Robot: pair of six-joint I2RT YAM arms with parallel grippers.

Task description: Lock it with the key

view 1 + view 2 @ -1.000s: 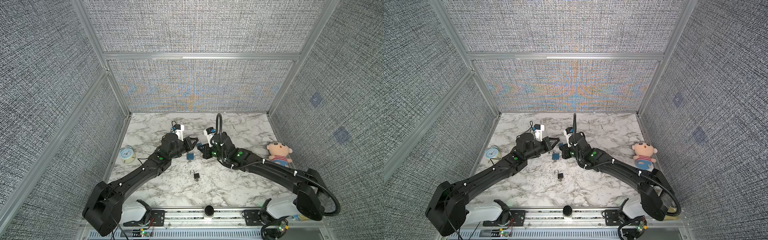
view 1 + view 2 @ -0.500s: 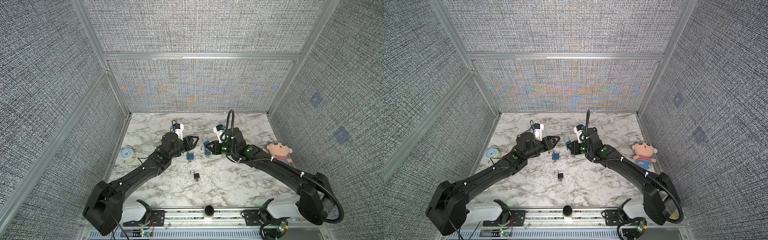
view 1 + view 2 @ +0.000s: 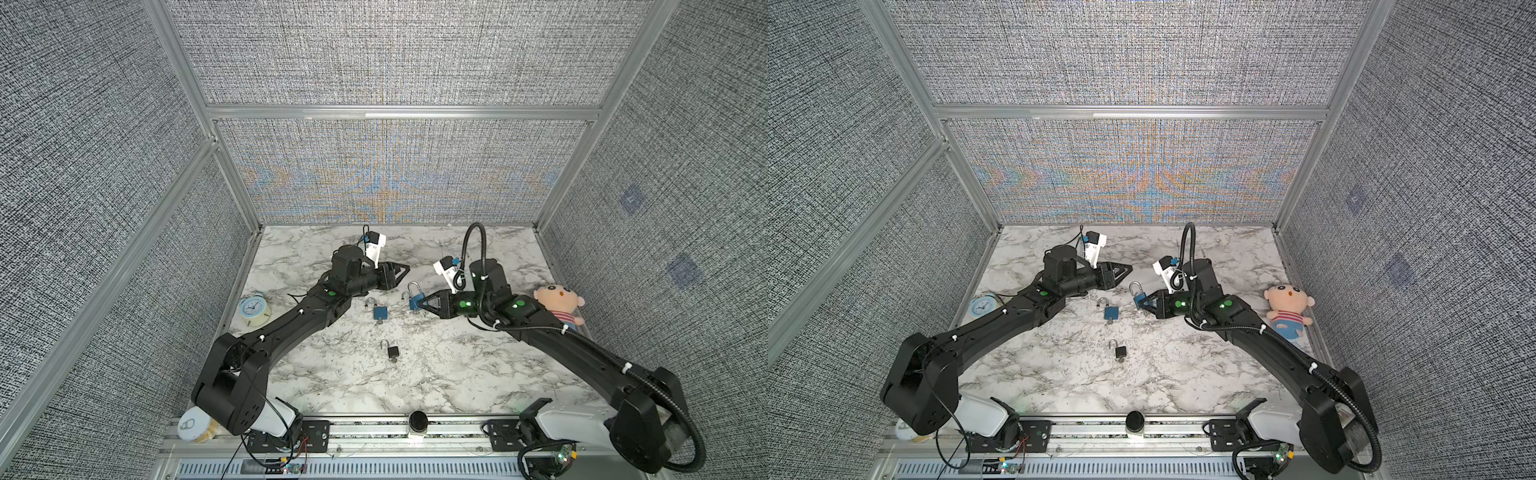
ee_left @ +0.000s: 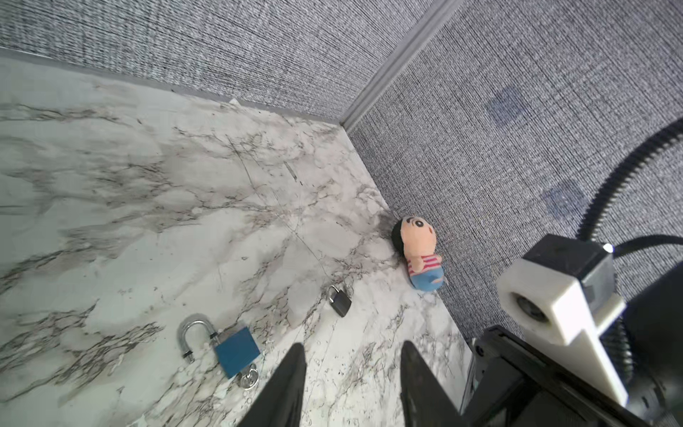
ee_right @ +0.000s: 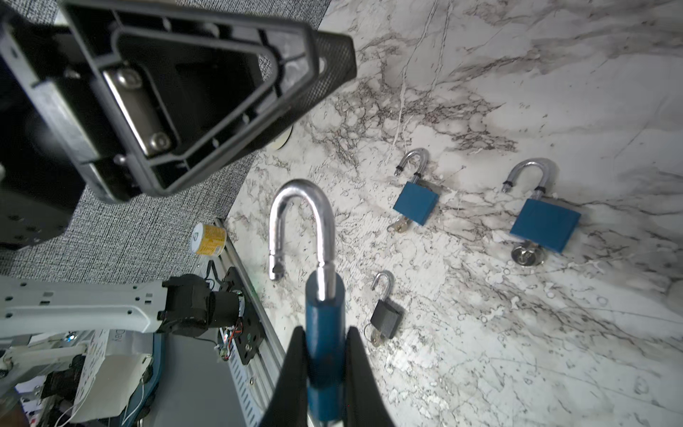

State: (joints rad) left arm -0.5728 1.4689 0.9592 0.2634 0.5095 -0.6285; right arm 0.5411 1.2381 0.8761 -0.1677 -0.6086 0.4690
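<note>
Right hand (image 5: 325, 342): clamped on body of blue padlock (image 5: 322, 310), mid-table (image 3: 457, 374), toward far side. Shackle (image 5: 301, 222) open. Its key is hidden.
Left hand (image 4: 351, 351): fingers apart, empty, left of held padlock, not touching.
On table: smaller blue lock (image 5: 415, 203), larger blue lock (image 5: 543, 229), black lock (image 5: 386, 319), all open, keys inserted.
Yellow can (image 5: 207, 240), near-left: lettering unreadable.

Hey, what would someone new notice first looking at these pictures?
The right end effector grips a blue padlock with its shackle open. Facing it, the left end effector hangs open and empty. A plush doll sits by the right wall, and three more padlocks lie on the marble table.
</note>
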